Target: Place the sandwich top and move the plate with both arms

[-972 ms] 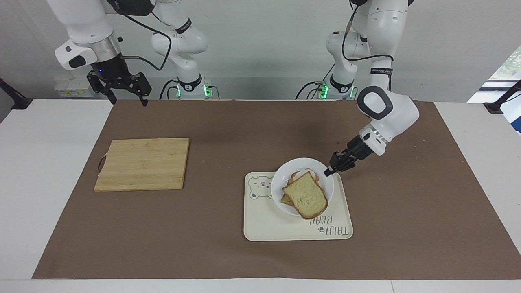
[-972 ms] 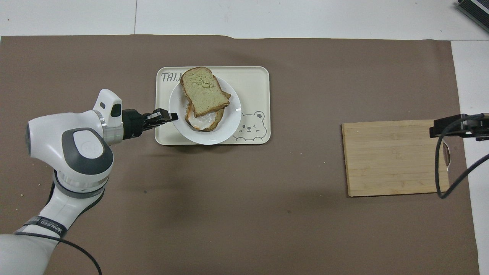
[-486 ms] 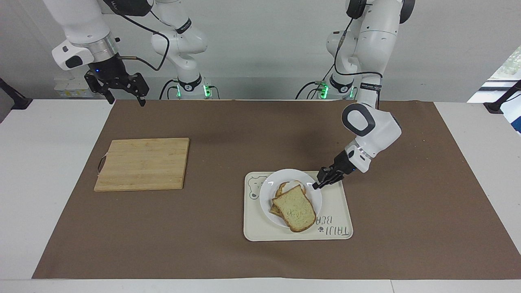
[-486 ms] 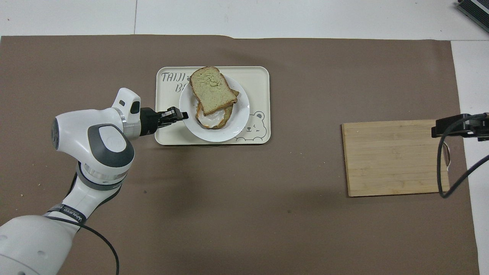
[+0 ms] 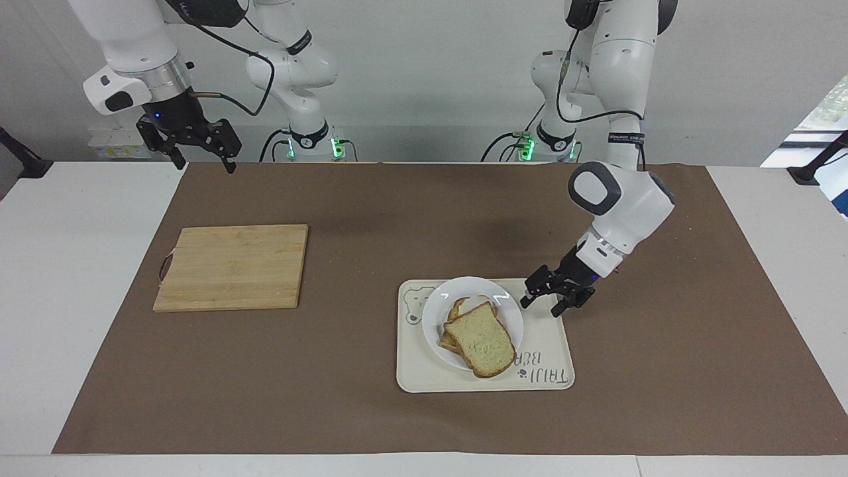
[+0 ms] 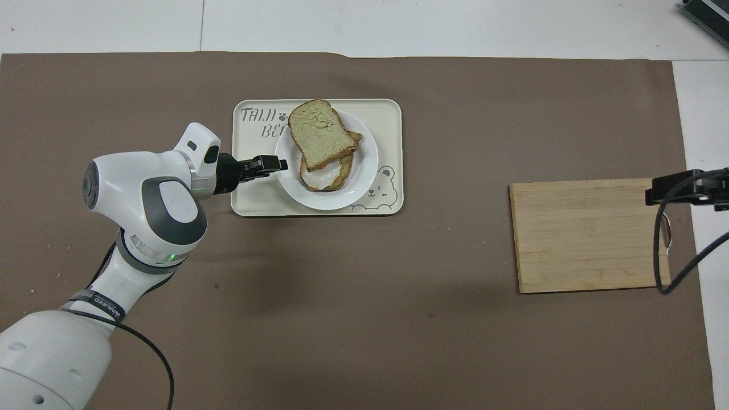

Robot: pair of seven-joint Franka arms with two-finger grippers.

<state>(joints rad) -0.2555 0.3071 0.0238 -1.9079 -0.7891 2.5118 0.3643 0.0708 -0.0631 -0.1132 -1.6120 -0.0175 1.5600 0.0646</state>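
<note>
Now left gripper (image 5: 540, 303) opened, off the plate (image 5: 435, 323), right gripper (image 5: 200, 157) waiting.

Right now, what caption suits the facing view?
Left gripper open beside the plate holding the sandwich top.

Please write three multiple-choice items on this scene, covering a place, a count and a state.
1. Where does the plate rest?
A. on the cutting board
B. on the tray
C. on the bare mat

2. How many bread slices lie on the plate?
A. one
B. two
C. four

3. How is the left end effector?
A. open, just off the plate's rim
C. shut on the sandwich top
B. shut on the plate

Answers: 1 B, the cream tray shows around the plate. 2 B, the sandwich top lies on an egg-topped slice. 3 A, its fingers are spread over the tray, holding nothing. The right end effector waits, raised over the cutting board's handle end.
</note>
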